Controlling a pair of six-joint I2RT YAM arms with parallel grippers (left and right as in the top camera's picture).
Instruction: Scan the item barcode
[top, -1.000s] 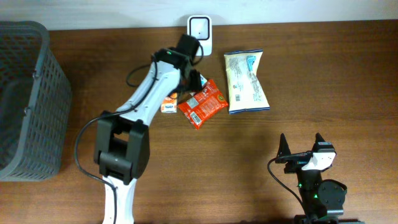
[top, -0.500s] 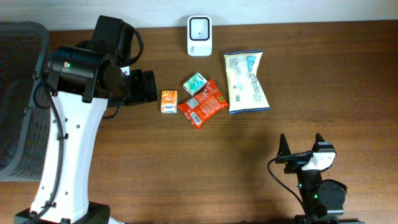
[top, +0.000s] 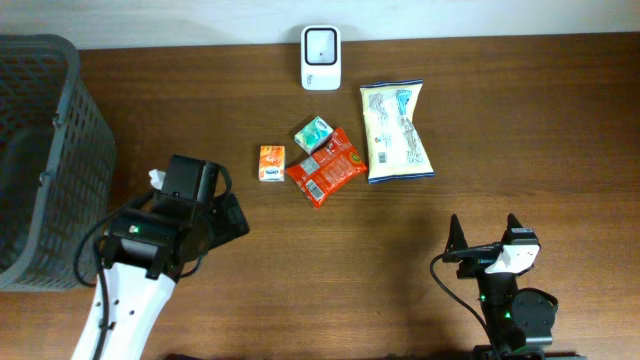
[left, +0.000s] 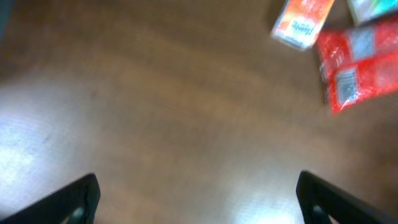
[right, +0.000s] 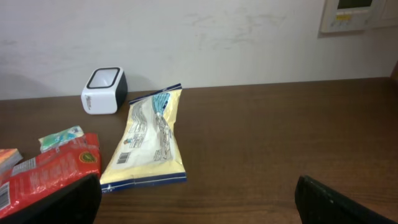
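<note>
A white barcode scanner (top: 321, 43) stands at the table's back edge; it also shows in the right wrist view (right: 104, 91). In front of it lie a small green box (top: 313, 134), a small orange box (top: 271, 163), a red packet (top: 326, 165) and a cream snack bag (top: 395, 131). My left gripper (top: 235, 217) hovers over bare wood at the front left, open and empty, with the orange box (left: 303, 22) and red packet (left: 360, 71) far ahead of it. My right gripper (top: 484, 232) rests open and empty at the front right, facing the bag (right: 149, 140).
A dark grey mesh basket (top: 40, 160) fills the left edge of the table. Bare brown wood lies between both grippers and the cluster of items. A white wall runs behind the scanner.
My left arm has pulled back from the items by the scanner to the front left, its jaws opening fully. The green box now lies uncovered beside the red packet. The right arm is still.
</note>
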